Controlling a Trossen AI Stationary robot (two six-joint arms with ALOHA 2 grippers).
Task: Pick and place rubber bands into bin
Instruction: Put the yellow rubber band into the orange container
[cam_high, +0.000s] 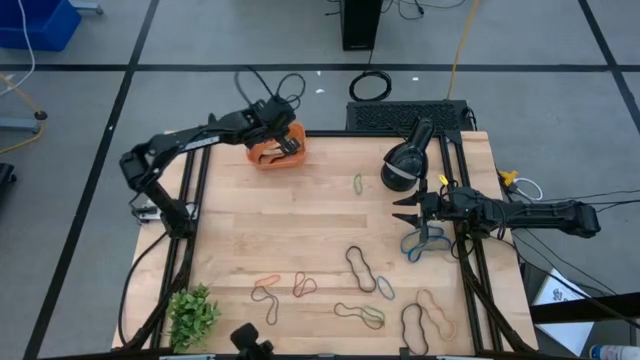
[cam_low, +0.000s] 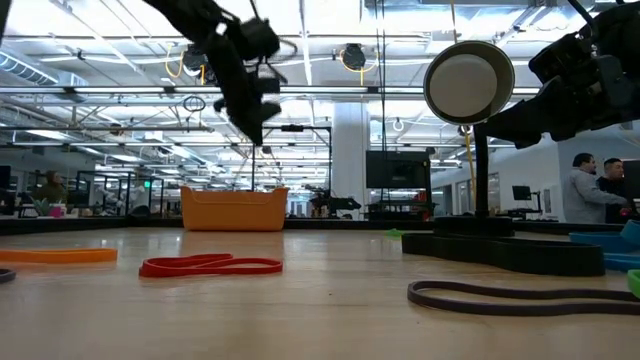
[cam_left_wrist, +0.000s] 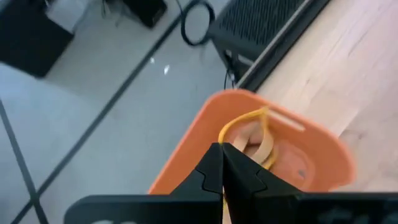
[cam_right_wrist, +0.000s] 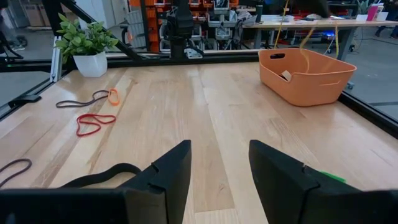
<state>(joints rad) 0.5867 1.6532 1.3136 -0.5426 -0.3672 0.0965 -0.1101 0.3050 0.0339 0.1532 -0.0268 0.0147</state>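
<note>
The left gripper (cam_left_wrist: 222, 163) hangs over the orange bin (cam_high: 272, 154) at the surface's far edge, fingers clamped on a yellow rubber band (cam_left_wrist: 245, 121). The right gripper (cam_high: 402, 210) hovers low with fingers apart near blue bands (cam_high: 418, 243); other rubber bands (cam_high: 360, 268) lie scattered on the surface (cam_high: 300, 215).

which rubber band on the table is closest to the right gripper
The blue rubber band, lying right beside the open right gripper at the table's right edge; the other bands lie farther off, most toward the front.

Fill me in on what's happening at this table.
The left gripper hangs over the orange bin, jaws shut on a yellow rubber band that dangles into it. The right gripper waits low over the table's right side, jaws open, beside a blue band. More bands lie along the near edge.
</note>
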